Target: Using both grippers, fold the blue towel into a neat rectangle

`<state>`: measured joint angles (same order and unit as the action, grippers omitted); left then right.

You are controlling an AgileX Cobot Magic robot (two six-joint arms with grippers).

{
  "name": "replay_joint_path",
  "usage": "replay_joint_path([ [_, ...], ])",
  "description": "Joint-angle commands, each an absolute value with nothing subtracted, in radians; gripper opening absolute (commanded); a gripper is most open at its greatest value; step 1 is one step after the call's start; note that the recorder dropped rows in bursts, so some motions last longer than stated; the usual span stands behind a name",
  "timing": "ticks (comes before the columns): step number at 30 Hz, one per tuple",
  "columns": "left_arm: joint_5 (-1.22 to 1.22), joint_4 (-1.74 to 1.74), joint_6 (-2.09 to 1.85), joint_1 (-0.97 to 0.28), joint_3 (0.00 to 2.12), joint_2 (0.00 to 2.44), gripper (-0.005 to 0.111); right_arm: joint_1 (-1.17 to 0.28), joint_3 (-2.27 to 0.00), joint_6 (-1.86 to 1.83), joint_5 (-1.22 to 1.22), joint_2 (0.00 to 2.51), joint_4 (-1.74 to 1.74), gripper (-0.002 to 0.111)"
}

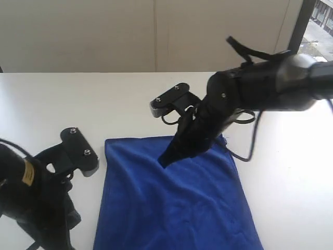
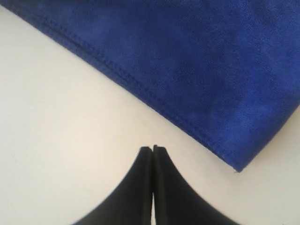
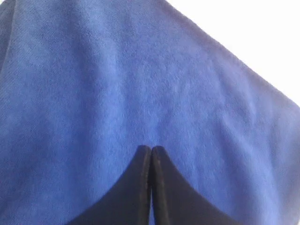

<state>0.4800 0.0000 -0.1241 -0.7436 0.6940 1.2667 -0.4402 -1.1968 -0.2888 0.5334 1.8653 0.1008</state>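
jaws pressed together, the left gripper (image 2: 153,149) hangs over the table (image 2: 56,131) near a corner of the blue towel (image 2: 197,61).

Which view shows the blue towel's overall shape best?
The exterior view: the blue towel lies spread on the table, only its bottom edge cropped. The left wrist view shows just one hemmed corner; the right wrist view shows mostly cloth surface past the shut right gripper.

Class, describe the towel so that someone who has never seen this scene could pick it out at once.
A white table fills the exterior view. At its lower middle, under the right end effector, lies the blue towel. It is the only cloth there, deep blue on white, with a stitched hem.
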Motion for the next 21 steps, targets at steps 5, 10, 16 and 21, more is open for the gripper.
replay_joint_path([
  [5, 0.36, 0.0, -0.051, -0.74, 0.525, 1.163, 0.0, -0.438, -1.411, -0.334, 0.597, 2.09, 0.111, 0.0],
  [10, 0.322, 0.0, -0.051, -0.74, 0.5, 1.163, 0.0, -0.438, -1.46, -0.334, 0.598, 2.15, 0.086, 0.0],
  [16, 0.299, 0.0, -0.051, -0.74, 0.5, 1.163, 0.0, -0.43, -1.513, -0.256, 0.595, 2.207, -0.008, 0.0],
  [21, 0.279, 0.0, -0.051, -0.74, 0.5, 1.163, 0.0, -0.409, -1.591, -0.225, 0.57, 2.245, -0.022, 0.0],
])
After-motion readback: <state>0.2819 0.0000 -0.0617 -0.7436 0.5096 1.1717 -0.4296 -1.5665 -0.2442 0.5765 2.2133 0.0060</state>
